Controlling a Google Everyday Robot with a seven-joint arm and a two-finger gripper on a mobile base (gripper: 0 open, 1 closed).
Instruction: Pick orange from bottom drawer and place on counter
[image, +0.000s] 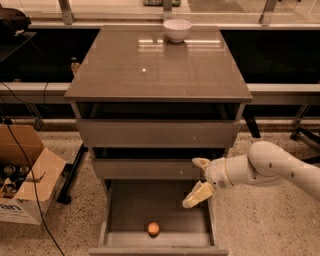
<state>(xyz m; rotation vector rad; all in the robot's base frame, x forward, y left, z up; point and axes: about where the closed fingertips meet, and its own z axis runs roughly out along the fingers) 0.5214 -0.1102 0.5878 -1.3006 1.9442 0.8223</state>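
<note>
The orange (153, 228) is small and round and lies on the floor of the open bottom drawer (130, 210), near its front panel. My gripper (199, 179) is open, with cream fingers (197, 194) spread. It hovers over the drawer's right side, up and to the right of the orange, apart from it. My white arm comes in from the right. The glossy grey-brown counter (155, 67) tops the cabinet.
A white bowl (177, 29) stands at the counter's far edge. Two shallower drawers (157, 132) sit above the open one. A cardboard box (22, 185) with cables lies on the floor to the left. Speckled floor surrounds the cabinet.
</note>
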